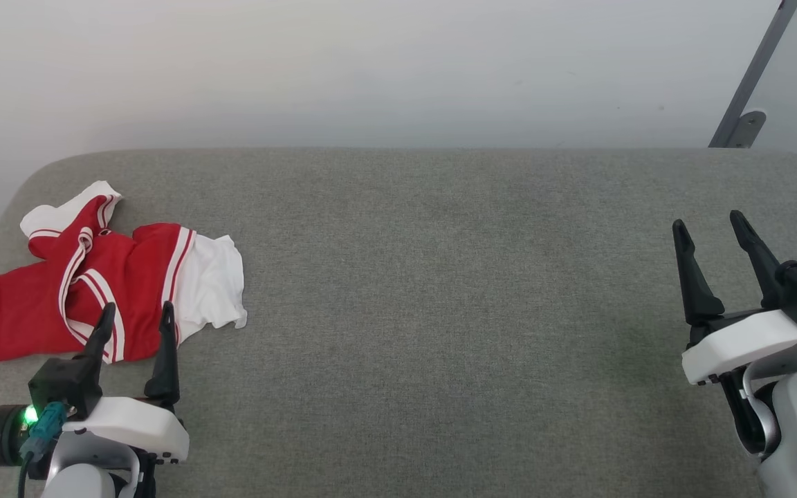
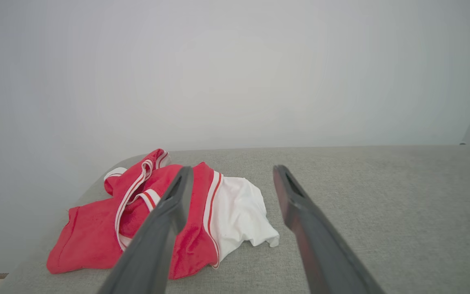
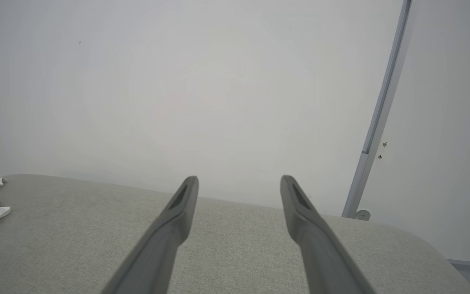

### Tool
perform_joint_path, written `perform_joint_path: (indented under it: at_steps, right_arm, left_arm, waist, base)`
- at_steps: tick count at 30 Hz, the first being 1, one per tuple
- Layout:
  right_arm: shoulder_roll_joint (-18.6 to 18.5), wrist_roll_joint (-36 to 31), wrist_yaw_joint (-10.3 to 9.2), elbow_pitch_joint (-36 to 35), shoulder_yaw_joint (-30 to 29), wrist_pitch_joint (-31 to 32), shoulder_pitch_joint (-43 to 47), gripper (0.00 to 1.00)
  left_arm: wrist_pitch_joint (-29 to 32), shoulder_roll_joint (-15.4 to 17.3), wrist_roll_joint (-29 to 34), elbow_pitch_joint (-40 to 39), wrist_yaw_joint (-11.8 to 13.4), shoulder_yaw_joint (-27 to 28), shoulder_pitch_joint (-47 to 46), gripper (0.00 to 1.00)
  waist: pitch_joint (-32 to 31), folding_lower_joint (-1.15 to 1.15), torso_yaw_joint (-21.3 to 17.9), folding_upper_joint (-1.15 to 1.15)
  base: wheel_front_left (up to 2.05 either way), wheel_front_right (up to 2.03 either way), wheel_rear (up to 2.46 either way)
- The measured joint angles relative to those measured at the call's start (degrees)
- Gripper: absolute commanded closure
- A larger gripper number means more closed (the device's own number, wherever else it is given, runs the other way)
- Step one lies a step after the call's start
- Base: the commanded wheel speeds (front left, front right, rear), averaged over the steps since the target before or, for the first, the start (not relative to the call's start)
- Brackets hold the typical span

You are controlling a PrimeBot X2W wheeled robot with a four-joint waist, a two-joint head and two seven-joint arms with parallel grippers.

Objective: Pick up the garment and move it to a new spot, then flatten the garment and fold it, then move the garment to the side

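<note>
Black-fingered left gripper (image 1: pixel 138 308) and right gripper (image 1: pixel 708 221) nearest you, jaws of both spread and empty; just beyond the left one the garment (image 1: pixel 32 315) lies crumpled at the left end of the grey table (image 1: pixel 440 311); you have every step outstanding: pick-up, flattening, folding, setting aside.

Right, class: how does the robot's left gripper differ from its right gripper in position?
The left gripper is at the table's left side, the right gripper at its right side. The left gripper is by the garment's near edge; the right gripper is far from it, over bare table. Both have jaws open, empty.
</note>
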Motion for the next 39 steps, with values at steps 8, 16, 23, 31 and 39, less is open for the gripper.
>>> perform_joint_path:
  at_steps: [8, 16, 23, 31, 39]
  right_arm:
    - [0.0, 0.6, 0.00, -0.4, -0.4, 0.0, 0.0, 0.00]
    - [0.4, 2.4, 0.00, -0.8, -0.1, 0.0, 0.0, 0.00]
    - [0.5, 3.8, 0.00, -0.9, 2.8, 0.0, 0.1, 0.00]
    - [1.6, 5.4, 0.00, -0.7, 7.2, 0.0, 0.0, 0.00]
    - [4.2, 6.9, 0.00, -0.8, 9.4, 0.0, 0.7, 0.00]
  left_arm:
    - [0.0, -0.3, -0.6, 0.4, -0.4, 0.5, -0.4, 0.00]
    - [0.0, -1.4, -2.1, 0.9, -0.6, 0.2, -0.9, 0.00]
    - [0.0, -2.5, -2.1, 0.5, -0.6, 1.0, -0.8, 0.00]
    - [-0.1, -4.1, -1.7, -0.2, -0.6, 3.4, 1.3, 0.00]
    - [-0.1, -6.1, -1.6, -2.9, 0.1, 6.4, 4.5, 0.00]
  waist:
    - [0.2, 0.00, 0.2, 0.00]
    - [0.6, 0.00, 2.0, 0.00]
    - [1.1, 0.00, 6.5, 0.00]
    - [1.9, 0.00, 13.5, 0.00]
    - [1.7, 0.00, 21.1, 0.00]
  base:
    - [0.00, 0.00, 0.00]
    - [0.00, 0.00, 0.00]
    - [0.00, 0.00, 0.00]
    - [0.00, 0.00, 0.00]
    - [0.00, 0.00, 0.00]
